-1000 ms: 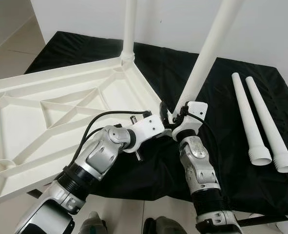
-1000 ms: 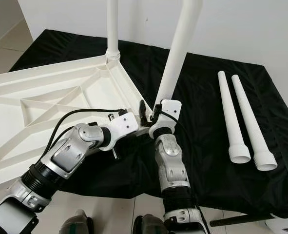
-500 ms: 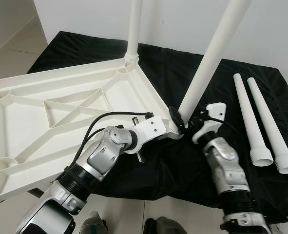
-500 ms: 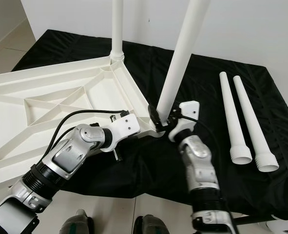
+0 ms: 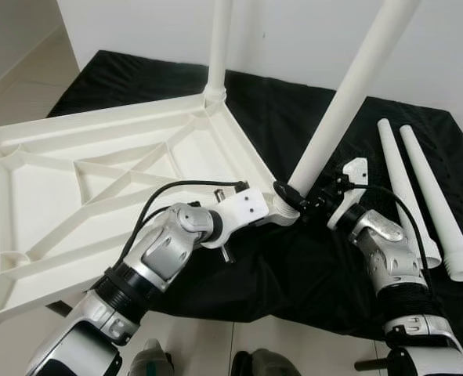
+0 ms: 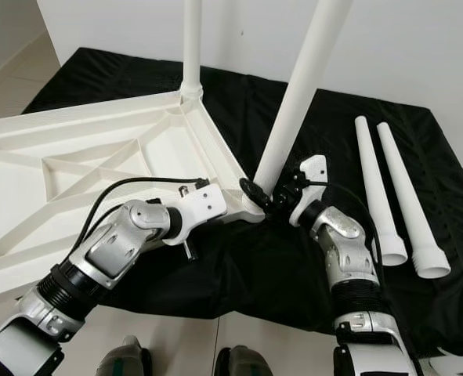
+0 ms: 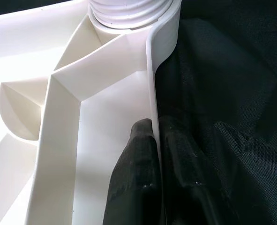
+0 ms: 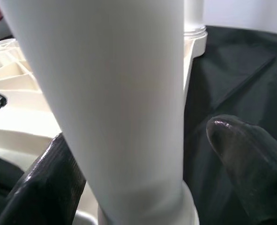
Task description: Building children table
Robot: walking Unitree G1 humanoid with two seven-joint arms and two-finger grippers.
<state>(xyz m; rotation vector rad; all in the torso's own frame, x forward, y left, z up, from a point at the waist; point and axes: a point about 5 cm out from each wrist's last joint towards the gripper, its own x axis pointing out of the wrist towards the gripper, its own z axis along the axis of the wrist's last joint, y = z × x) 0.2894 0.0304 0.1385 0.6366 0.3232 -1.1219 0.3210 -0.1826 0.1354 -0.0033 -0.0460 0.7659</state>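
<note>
The white children's table top (image 5: 98,168) lies upside down, ribs up, partly on a black cloth. One white leg (image 5: 218,47) stands upright in its far corner. A second leg (image 5: 349,94) sits tilted in the near right corner socket. My left gripper (image 5: 282,210) is shut on the table top's rim (image 7: 152,84) just beside that socket, one finger (image 7: 133,183) on each side of the wall. My right gripper (image 5: 303,200) reaches in from the right and straddles the tilted leg (image 8: 115,93) near its base. It is open, with a gap beside one finger (image 8: 250,168).
Two loose white legs (image 5: 399,184) (image 5: 439,204) lie side by side on the black cloth (image 5: 309,266) at the right, wide ends toward me. A white wall rises behind. Pale floor shows at the left and in front of the cloth.
My right arm has swung out from below the tilted leg to its right side, gripper staying at the leg's base. The left gripper keeps its hold on the rim. The camera shifted slightly.
</note>
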